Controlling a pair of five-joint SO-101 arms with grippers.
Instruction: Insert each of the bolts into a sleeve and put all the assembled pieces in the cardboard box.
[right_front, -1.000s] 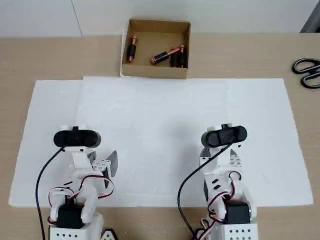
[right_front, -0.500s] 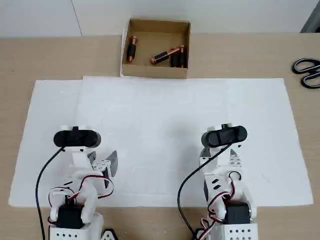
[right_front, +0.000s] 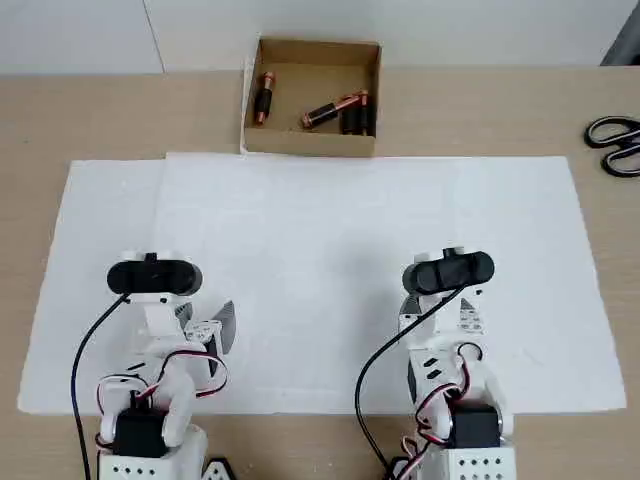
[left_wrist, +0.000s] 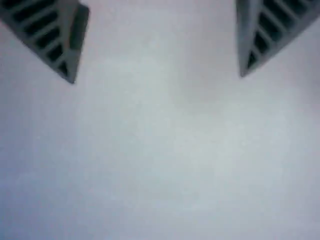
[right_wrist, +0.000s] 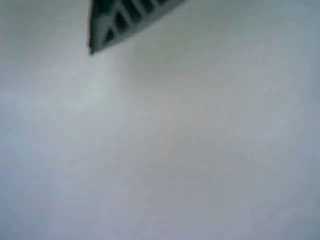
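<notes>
The cardboard box (right_front: 312, 46) stands at the table's far edge. Inside it lie four assembled pieces, black sleeves with copper-coloured bolts: one at the left (right_front: 263, 97), one slanted in the middle (right_front: 328, 112) and two side by side at the right (right_front: 358, 115). Both arms are folded back at the near edge of the white sheet (right_front: 320, 220). My left gripper (left_wrist: 157, 77) is open just above the bare sheet, with one dark finger (right_front: 225, 322) splayed out beside the arm. My right gripper (right_wrist: 95, 45) hangs over bare sheet too, open and empty.
Black-handled scissors (right_front: 614, 145) lie on the wooden table (right_front: 100, 110) at the far right, off the sheet. The sheet spans most of the table between the arms and the box.
</notes>
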